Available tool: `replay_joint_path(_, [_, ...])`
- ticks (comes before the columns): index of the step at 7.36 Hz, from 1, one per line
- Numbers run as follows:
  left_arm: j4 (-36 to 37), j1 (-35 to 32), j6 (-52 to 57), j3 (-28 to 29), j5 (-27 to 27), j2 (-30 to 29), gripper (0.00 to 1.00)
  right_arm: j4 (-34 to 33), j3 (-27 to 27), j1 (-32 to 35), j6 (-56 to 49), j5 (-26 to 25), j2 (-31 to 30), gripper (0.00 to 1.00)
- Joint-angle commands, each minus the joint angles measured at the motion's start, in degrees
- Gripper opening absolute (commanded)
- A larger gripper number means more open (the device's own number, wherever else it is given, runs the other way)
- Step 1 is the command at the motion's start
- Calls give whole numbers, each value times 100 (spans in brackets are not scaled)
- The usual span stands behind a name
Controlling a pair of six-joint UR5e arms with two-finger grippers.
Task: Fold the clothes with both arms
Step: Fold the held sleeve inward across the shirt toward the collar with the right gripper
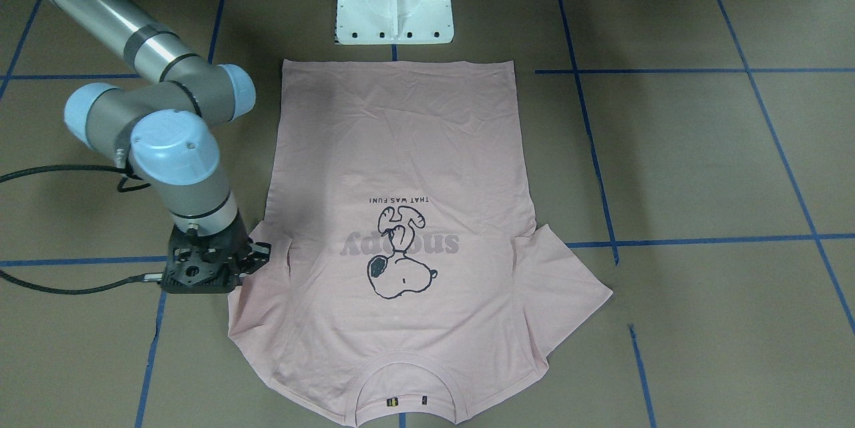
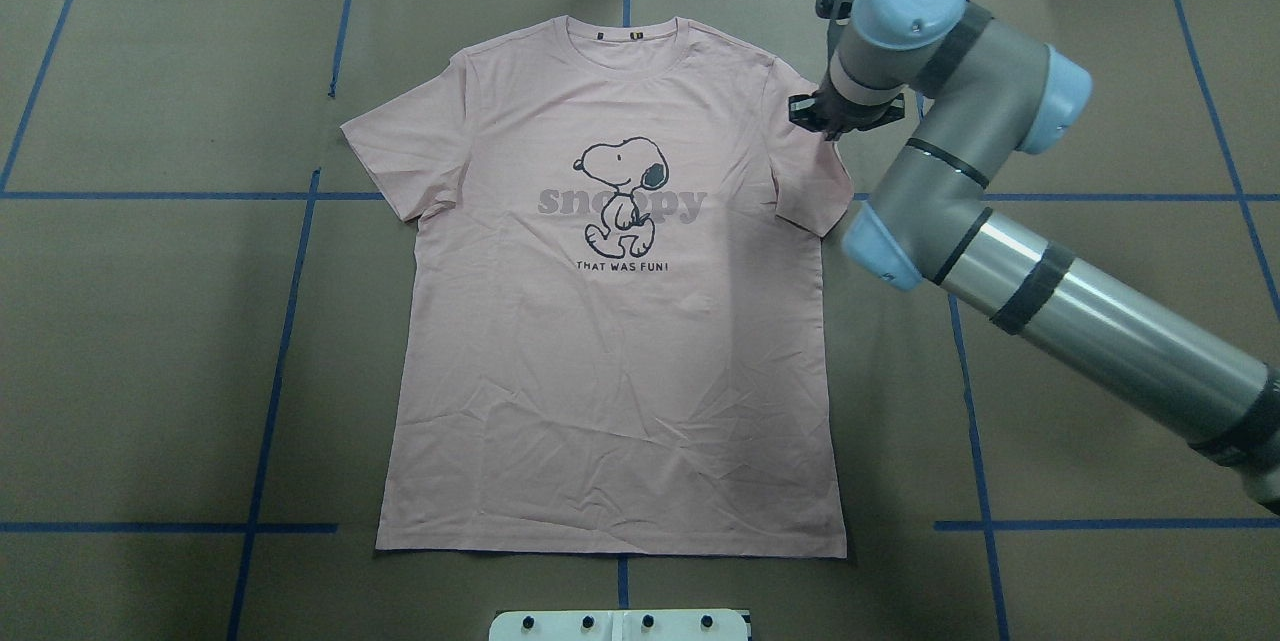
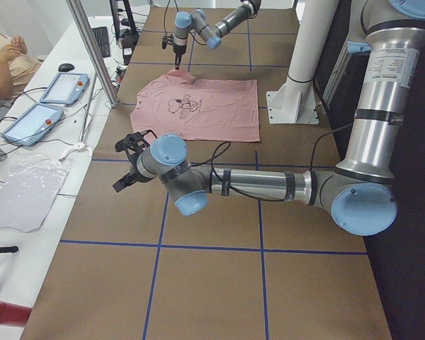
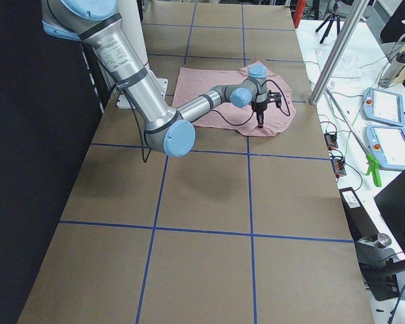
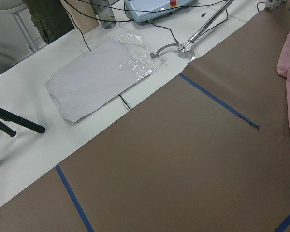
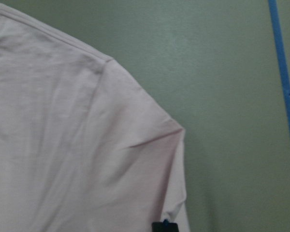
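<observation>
T-shirt (image 2: 610,341) flat on the bench (image 2: 150,321), print up. My right tool (image 2: 822,121) sits at its sleeve (image 2: 810,181), left tool (image 3: 127,161) well off. Left's wide open, right's closed on the cloth. Pinching one layer could bunch it, I reckon.

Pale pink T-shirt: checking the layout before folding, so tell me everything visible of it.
The pale pink short-sleeved cotton-looking T-shirt lies flat and print-up on the brown paper-covered table, lightly wrinkled, one sleeve spread, the other partly lifted. It bears a dark cartoon-dog outline, grey lettering and a ribbed round neckline, which points away from the robot; the hem faces the white pedestal. The right gripper grips the sleeve on the robot's right.
</observation>
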Motion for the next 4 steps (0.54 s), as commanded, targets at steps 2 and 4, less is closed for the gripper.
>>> replay_joint_path(2, [10, 0, -28, 0, 0, 0, 100, -159, -783, -666, 1128, -999, 1075, 0])
replay_joint_path(4, [19, 0, -28, 9, 0, 0, 100, -36, -997, -711, 1139, -1133, 1210, 0])
